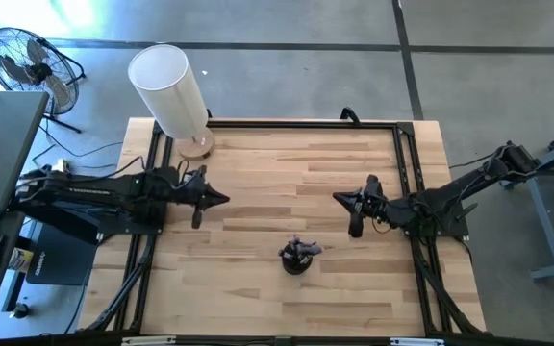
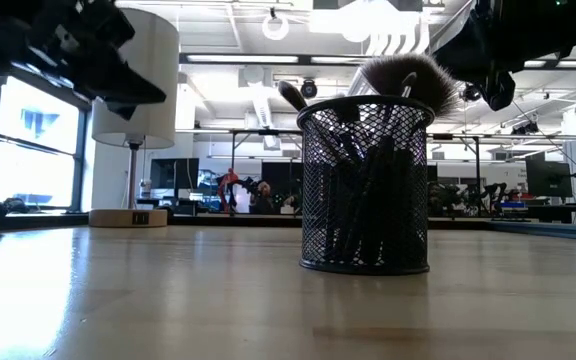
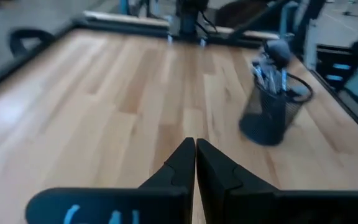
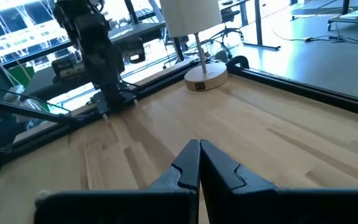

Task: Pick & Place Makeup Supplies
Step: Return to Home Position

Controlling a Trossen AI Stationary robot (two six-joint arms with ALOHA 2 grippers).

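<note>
Makeup brushes [image 2: 409,80] stand bunched in the black mesh cup [image 2: 408,225] — heads up.

The pale wooden table [image 1: 287,183] carried two things: a black mesh holder [image 1: 296,261] standing upright a little off its middle, and a lamp's round wooden base [image 1: 196,146] at a corner on the left arm's side, well apart.

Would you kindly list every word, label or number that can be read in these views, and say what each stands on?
Nothing can be read for certain.
White lettering along the left arm: too small to read.
Small dark label on the lamp base: too small to read.
Pale blue marks on the dark body behind the left hand: blurred, not readable.
</note>
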